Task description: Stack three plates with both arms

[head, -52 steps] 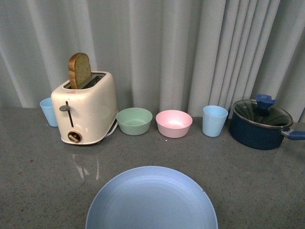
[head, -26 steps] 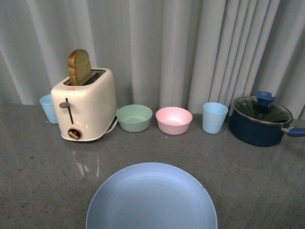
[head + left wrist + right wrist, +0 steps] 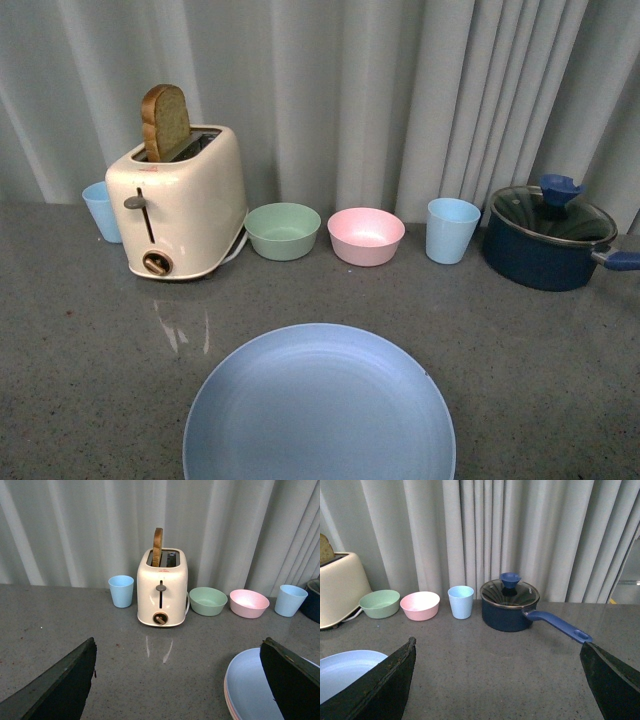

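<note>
Pale grey pleated curtain (image 3: pixel 340 100) behind speckled grey countertop (image 3: pixel 80 360).

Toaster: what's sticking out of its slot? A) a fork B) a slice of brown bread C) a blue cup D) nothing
B. A slice of brown bread stands upright out of the top slot of the cream toaster; the left wrist view shows the same slice edge-on.

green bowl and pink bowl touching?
Apart. The front view shows grey table between the green bowl and the pink bowl.
</note>
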`<state>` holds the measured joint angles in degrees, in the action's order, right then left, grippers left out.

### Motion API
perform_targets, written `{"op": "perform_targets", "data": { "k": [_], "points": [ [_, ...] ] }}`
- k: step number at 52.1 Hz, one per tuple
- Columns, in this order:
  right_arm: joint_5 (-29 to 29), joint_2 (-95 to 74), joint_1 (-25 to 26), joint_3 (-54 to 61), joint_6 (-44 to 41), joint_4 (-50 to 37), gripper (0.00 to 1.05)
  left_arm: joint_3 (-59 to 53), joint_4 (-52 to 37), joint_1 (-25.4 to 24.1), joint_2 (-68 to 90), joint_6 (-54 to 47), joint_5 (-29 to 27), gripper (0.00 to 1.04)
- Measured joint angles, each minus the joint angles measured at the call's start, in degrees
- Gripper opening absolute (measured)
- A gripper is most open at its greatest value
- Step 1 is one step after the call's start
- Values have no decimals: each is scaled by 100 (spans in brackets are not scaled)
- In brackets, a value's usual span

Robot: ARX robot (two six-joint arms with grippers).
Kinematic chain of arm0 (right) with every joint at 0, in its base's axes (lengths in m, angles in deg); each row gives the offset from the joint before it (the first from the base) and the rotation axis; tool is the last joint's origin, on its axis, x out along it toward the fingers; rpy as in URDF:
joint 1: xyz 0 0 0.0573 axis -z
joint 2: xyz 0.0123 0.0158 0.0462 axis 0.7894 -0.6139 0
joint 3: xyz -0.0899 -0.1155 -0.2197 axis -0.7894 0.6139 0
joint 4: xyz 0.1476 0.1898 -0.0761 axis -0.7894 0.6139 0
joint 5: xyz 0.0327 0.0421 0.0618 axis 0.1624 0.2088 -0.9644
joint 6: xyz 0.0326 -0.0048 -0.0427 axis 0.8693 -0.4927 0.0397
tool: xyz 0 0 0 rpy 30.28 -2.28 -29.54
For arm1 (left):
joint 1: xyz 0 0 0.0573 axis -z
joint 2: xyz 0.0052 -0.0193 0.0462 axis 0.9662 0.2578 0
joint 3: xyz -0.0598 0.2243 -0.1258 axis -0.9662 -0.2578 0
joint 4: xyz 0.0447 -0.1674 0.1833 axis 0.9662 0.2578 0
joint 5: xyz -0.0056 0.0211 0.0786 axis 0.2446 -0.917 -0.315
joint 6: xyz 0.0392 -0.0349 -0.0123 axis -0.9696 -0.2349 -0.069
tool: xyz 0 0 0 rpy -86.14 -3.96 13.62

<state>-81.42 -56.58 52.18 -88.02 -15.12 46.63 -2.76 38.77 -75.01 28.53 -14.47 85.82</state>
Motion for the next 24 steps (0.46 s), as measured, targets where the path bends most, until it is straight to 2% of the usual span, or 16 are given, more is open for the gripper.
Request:
{"op": "perform_targets", "data": {
  "k": [24],
  "points": [
    [0, 0, 0, 0, 0, 0, 97, 0, 0, 0, 0, 0, 0, 98]
  ]
}}
